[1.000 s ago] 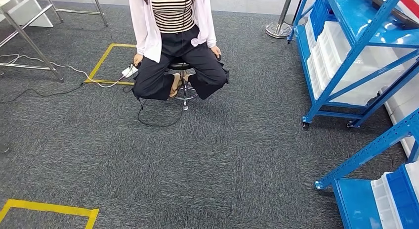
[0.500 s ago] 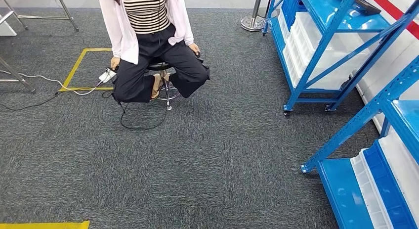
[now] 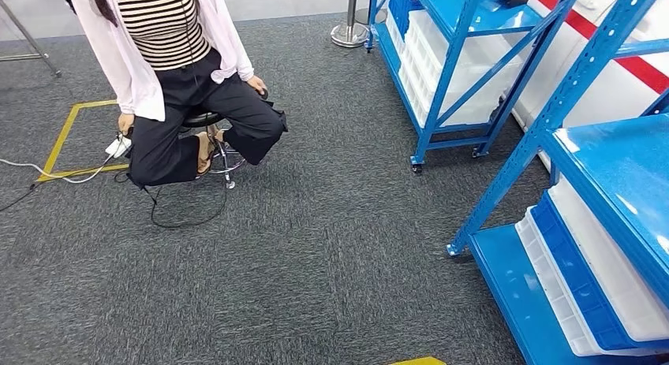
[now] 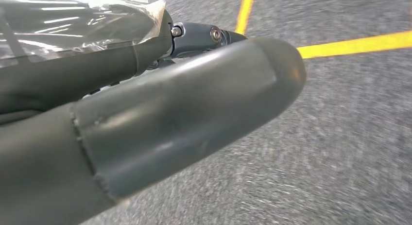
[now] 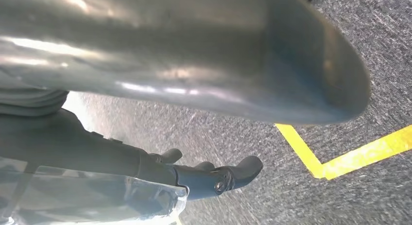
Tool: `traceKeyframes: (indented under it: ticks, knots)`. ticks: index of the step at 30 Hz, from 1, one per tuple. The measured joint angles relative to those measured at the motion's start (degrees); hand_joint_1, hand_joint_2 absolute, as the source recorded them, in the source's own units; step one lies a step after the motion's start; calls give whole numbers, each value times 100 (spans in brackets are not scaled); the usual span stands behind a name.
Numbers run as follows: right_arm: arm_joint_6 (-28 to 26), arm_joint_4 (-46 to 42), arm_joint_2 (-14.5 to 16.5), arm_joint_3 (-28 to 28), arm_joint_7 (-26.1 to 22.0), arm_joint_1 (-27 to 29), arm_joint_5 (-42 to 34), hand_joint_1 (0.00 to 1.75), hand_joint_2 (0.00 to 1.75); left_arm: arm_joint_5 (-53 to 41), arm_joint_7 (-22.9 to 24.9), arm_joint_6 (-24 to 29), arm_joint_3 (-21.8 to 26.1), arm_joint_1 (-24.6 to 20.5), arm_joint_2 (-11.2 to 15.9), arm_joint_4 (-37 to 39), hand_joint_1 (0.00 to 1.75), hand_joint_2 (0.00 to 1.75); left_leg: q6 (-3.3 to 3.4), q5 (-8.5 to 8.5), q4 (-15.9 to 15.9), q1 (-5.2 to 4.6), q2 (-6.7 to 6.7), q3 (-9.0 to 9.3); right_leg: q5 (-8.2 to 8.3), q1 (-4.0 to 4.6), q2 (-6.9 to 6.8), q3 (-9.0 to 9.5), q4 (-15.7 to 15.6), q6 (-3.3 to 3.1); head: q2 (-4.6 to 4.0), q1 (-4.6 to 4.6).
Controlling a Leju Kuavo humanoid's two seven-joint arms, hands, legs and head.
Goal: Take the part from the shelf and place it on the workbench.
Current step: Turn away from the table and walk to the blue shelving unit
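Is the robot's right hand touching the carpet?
Apart. The right wrist view shows the right hand hanging in the air, its dark fingers holding nothing, with the grey carpet and yellow tape blurred well beyond them.

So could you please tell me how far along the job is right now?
Barely begun. Nothing looks done: both the left robot hand and the right robot hand hang over carpet holding nothing. The blue shelf with its bins is close on the right. Picking the part and placing it remain.
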Motion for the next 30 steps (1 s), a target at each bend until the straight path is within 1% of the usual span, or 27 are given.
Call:
traceKeyframes:
  ticks: [1,3,4,5,6,7,9,10,11,12,13,14,15,16,17,18,19,21,22,23,24,25,26,27,28,29,30]
  knots:
    - [3,0,1,0,0,-3,1,0,0,-1,-1,-1,1,-2,2,-1,0,0,20,37,-156,-6,-51,63,-3,15,45,-24,7,26,0,1]
    - [5,0,-1,0,1,11,-3,0,0,-5,-4,-5,3,-9,0,-1,0,0,94,39,-211,-37,2,74,5,18,128,-86,-6,96,0,4]
    - [6,0,-3,0,2,25,-8,0,0,-13,-10,-8,4,-15,-2,-1,0,0,142,57,-228,-44,50,79,-4,12,108,-111,20,124,0,3]
    - [7,0,-4,-1,2,31,-13,0,0,-21,-20,-10,5,-18,-4,-1,0,0,191,75,-248,-45,98,84,-56,8,36,-165,112,140,0,9]
    - [7,0,-5,-1,2,29,-19,0,0,-29,-29,-13,5,-19,-3,-1,0,0,230,90,-266,-42,151,86,-167,7,-67,-262,315,138,0,17]
    - [7,0,-5,-2,2,21,-23,0,0,-35,-36,-15,5,-17,-2,-1,0,0,258,96,-272,-48,209,85,-328,-1,-189,-417,638,122,0,24]
    - [7,0,1,-4,2,11,-33,0,0,-39,-39,-20,5,-11,4,-1,0,0,282,89,-272,-69,326,80,-645,-13,-303,-791,1388,111,0,35]
    - [7,0,2,-5,2,15,-38,0,0,-42,-39,-23,5,-11,5,-1,0,0,285,86,-271,-76,379,79,-711,-20,-319,-895,1613,130,0,34]
    - [7,0,3,-8,2,23,-43,0,0,-46,-39,-26,5,-11,5,-1,0,0,284,84,-270,-81,428,81,-685,-25,-332,-888,1619,166,0,37]
    - [7,0,2,-11,2,28,-46,0,0,-48,-39,-28,5,-12,4,-1,0,0,280,80,-270,-82,475,86,-579,-28,-355,-762,1390,211,0,35]
    - [7,0,-1,-14,2,29,-46,0,0,-51,-40,-30,5,-13,2,-1,0,0,271,74,-269,-83,521,95,-432,-31,-422,-548,992,250,0,38]
    - [7,0,-1,-17,2,23,-47,0,0,-55,-40,-31,5,-12,2,-1,0,0,251,61,-266,-93,566,109,-288,-24,-532,-339,584,264,0,36]
    - [7,0,-1,-20,2,11,-47,0,0,-57,-42,-32,5,-12,2,-1,0,0,221,41,-263,-104,608,124,-175,-12,-622,-179,266,248,0,33]
    - [7,0,1,-25,2,2,-47,0,0,-60,-44,-33,5,-13,3,-1,0,0,188,21,-260,-114,645,144,-113,4,-686,-95,85,210,0,30]
    - [8,0,2,-32,2,-3,-47,0,0,-63,-46,-33,5,-18,4,-1,0,0,151,4,-263,-118,682,167,-91,26,-694,-85,38,158,0,27]
    - [9,0,1,-39,1,-1,-48,0,0,-65,-48,-32,5,-26,4,-1,0,0,114,-8,-271,-109,718,188,-78,38,-644,-86,26,110,0,28]
    - [10,0,0,-46,1,4,-49,0,0,-67,-50,-32,5,-35,3,-1,0,0,79,-25,-260,-90,726,201,-64,16,-596,-66,12,63,0,29]
    - [10,0,-5,-58,2,8,-52,0,0,-72,-52,-33,4,-43,-3,-1,0,0,21,-204,-34,-56,581,130,-27,-29,-504,-17,-20,-23,0,22]
    - [10,0,-8,-64,2,5,-54,0,0,-74,-54,-34,4,-39,-4,-1,0,0,2,-383,258,-41,458,7,-10,-49,-457,5,-29,-59,0,17]
    - [10,0,-9,-71,2,1,-55,0,0,-75,-54,-34,4,-33,-3,-1,0,0,-10,-587,640,-38,349,-166,-3,-35,-408,3,-28,-81,0,12]
    - [13,0,-9,-78,1,-1,-56,0,0,-77,-54,-34,4,-27,0,-1,0,0,-19,-751,1023,-35,290,-354,2,-26,-356,0,-27,-96,0,11]
    - [15,0,-7,-84,1,1,-58,0,0,-75,-54,-34,5,-22,4,-1,0,0,-25,-825,1299,-34,261,-506,2,-18,-297,1,-25,-99,0,13]
    - [18,0,-5,-88,0,5,-59,0,0,-75,-54,-34,5,-20,5,-1,0,0,-26,-781,1380,-33,250,-576,2,-15,-238,4,-23,-98,0,11]
    - [19,0,-5,-91,0,8,-60,0,0,-73,-54,-34,6,-19,6,-1,0,0,-20,-630,1242,-31,242,-541,1,-14,-178,13,-22,-97,0,11]
    - [20,0,-3,-93,-1,9,-57,0,0,-68,-54,-32,6,-19,8,-1,0,0,-11,-412,927,-26,213,-418,0,-15,-116,23,-20,-96,0,10]
    - [20,0,-2,-93,-1,7,-53,0,0,-64,-54,-29,5,-20,10,-1,0,0,3,-195,526,-16,114,-252,-3,-14,-56,29,-17,-89,0,9]
    - [20,0,0,-94,-2,-1,-49,0,0,-61,-54,-26,5,-20,13,-1,0,0,17,-38,171,-9,19,-104,-12,2,1,26,-5,-72,0,13]
